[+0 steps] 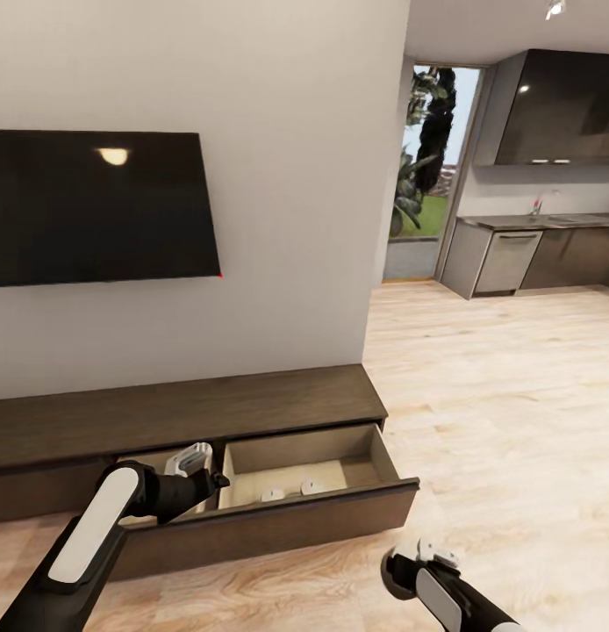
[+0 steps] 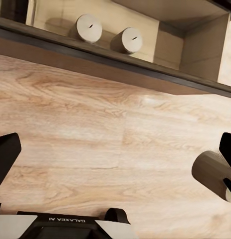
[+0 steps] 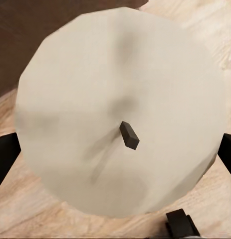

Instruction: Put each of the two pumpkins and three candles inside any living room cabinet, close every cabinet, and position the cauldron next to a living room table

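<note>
Before you, the long low dark-brown wood cabinet (image 1: 208,412) sits below the black wall-mounted screen (image 1: 98,206); two pale round candles (image 1: 291,491) lie in its open right drawer (image 1: 313,474).

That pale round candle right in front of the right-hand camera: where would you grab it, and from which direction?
Grip the candle around its curved side wall, coming down from above along the wick. The right gripper already sits that way, its dark fingers flanking the round body. The flat top offers nothing to pinch.

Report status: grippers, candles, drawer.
Left gripper open, empty, at the open drawer. Right gripper shut on third candle, low beside the cabinet. Two candles already in drawer. Nothing blocking it.
</note>
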### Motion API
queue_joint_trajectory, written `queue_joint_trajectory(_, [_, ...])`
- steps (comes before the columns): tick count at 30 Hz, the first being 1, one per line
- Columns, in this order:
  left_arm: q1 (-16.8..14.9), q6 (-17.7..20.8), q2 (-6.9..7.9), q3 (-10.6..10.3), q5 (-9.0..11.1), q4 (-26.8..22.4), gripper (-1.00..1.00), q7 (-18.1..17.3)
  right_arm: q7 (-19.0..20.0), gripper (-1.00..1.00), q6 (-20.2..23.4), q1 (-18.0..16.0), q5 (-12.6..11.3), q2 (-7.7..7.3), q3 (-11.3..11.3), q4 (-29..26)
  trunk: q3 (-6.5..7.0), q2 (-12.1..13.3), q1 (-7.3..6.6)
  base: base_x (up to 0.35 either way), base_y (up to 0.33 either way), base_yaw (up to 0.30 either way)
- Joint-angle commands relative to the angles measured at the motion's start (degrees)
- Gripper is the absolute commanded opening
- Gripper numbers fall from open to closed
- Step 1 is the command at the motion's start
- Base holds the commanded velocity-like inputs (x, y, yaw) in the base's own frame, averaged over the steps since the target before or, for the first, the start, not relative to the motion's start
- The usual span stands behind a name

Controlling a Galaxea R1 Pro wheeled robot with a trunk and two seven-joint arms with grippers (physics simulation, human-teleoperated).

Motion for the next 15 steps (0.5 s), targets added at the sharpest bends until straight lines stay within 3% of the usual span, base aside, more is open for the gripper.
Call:
queue_joint_trajectory(1, [-0.05, 0.01, 0.04, -0.10, 0.52, -0.05, 1.00, 0.61, -0.47, -1.00, 1.08, -0.03, -0.25, -0.12, 0.47, -0.24, -0.06, -0.04, 0.01, 0.103, -0.084, 0.000])
queue_joint_trajectory(4, [-0.04, 0.04, 0.05, -0.12, 0.52, -0.05, 1.00, 0.58, -0.53, -1.00, 4.29, -0.03, -0.23, -0.11, 0.50, -1.82, -0.06, -0.04, 0.01, 0.122, -0.108, 0.000])
queue_joint_trajectory(9, [-0.04, 0.02, 0.05, -0.13, 0.52, -0.05, 1.00, 0.61, -2.19, -1.00, 14.00, -0.02, -0.18, -0.04, 0.29, -10.71, -0.06, -0.04, 0.01, 0.042, -0.040, 0.000])
queue_joint_trajectory(15, [-0.04, -0.09, 0.08, -0.47, 0.44, -0.05, 1.00, 0.62, -8.81, -1.00, 26.74, -1.32, -0.39, 0.14, -0.10, -14.82, -0.06, -0.04, 0.01, 0.094, -0.039, 0.000])
